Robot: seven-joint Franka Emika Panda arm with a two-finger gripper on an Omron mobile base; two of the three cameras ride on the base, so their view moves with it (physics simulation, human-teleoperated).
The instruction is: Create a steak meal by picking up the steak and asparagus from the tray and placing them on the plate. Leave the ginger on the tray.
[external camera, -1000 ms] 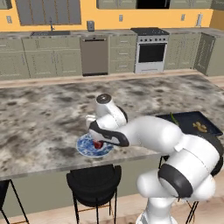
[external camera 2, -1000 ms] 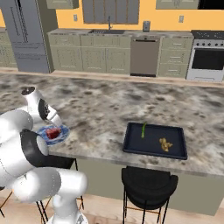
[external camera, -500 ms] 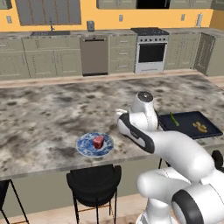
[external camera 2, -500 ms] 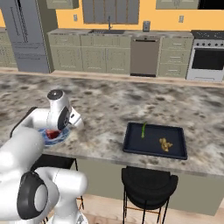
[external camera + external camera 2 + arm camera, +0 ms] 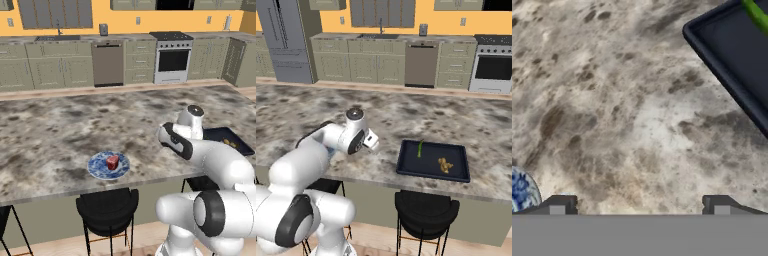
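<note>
One steak [image 5: 112,162] on one plate [image 5: 97,167]; one asparagus [image 5: 419,148] and one ginger [image 5: 445,164] lie on one tray [image 5: 406,168]. Tool [image 5: 639,204] wide, empty, over bare tabletop [image 5: 612,100] between plate and tray.

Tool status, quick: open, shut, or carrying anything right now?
Tool: open, carrying nothing, above bare counter between plate and tray.

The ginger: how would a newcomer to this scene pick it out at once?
Find the marble island counter, then the dark tray near its front edge. The ginger lies in the tray's right half, a small knobbly yellow-tan lump, unlike the thin green asparagus to its left.
</note>
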